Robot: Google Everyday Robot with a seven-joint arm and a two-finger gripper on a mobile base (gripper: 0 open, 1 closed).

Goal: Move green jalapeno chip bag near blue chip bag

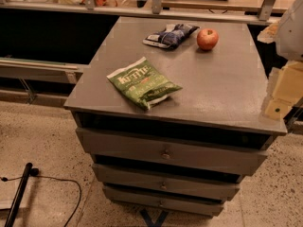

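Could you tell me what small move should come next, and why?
Probably bring the gripper left, over the green jalapeno chip bag. The gripper sits at the right edge of the cabinet top, far from that bag, which lies flat near the front left, apart from the blue chip bag at the back beside the apple.

Jalapeno bag (pixel 143 82) front-left on cabinet (pixel 218 86), other bag (pixel 170 35) behind (apple (pixel 207 39) beside), pincer (pixel 280 96) right
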